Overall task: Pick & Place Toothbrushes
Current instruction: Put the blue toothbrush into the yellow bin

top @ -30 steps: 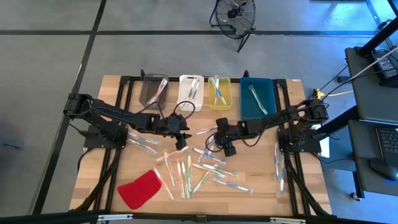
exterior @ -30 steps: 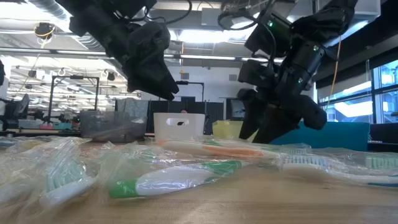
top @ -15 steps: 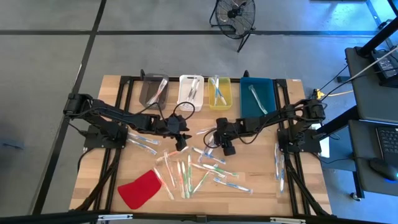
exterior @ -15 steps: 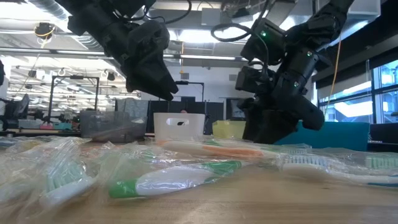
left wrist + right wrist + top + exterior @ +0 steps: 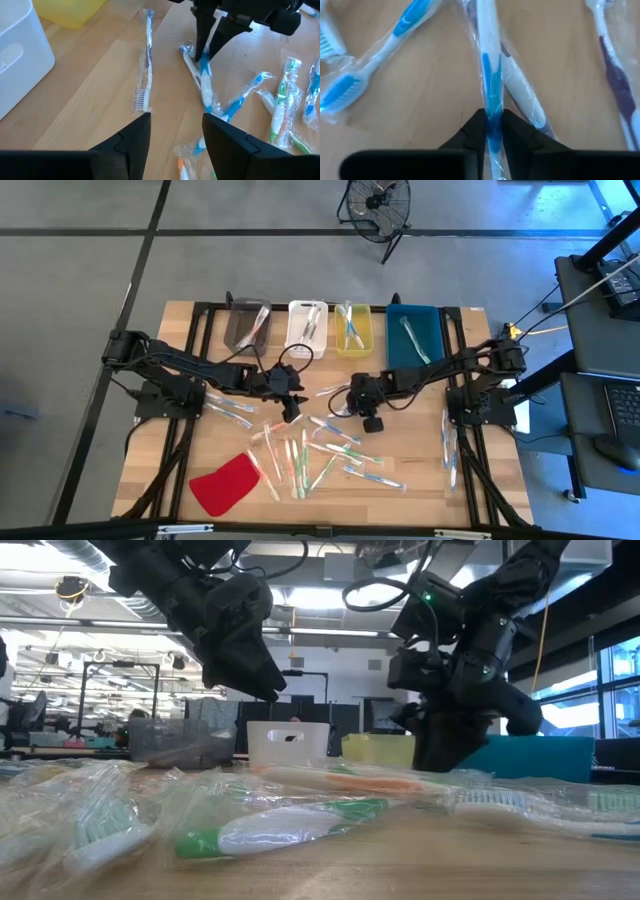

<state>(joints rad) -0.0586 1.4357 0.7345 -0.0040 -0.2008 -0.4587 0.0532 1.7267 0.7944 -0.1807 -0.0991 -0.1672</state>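
The right gripper (image 5: 491,131) was down at the table's centre, its 2 fingers pinched narrow on a blue-and-white wrapped toothbrush (image 5: 489,60) lying flat among the scattered pile, probably a grasp low on the handle for a clean lift toward the teal bin (image 5: 415,335) (far right of 4). The left gripper (image 5: 174,131) hovered just left of centre, fingers spread, holding nothing.
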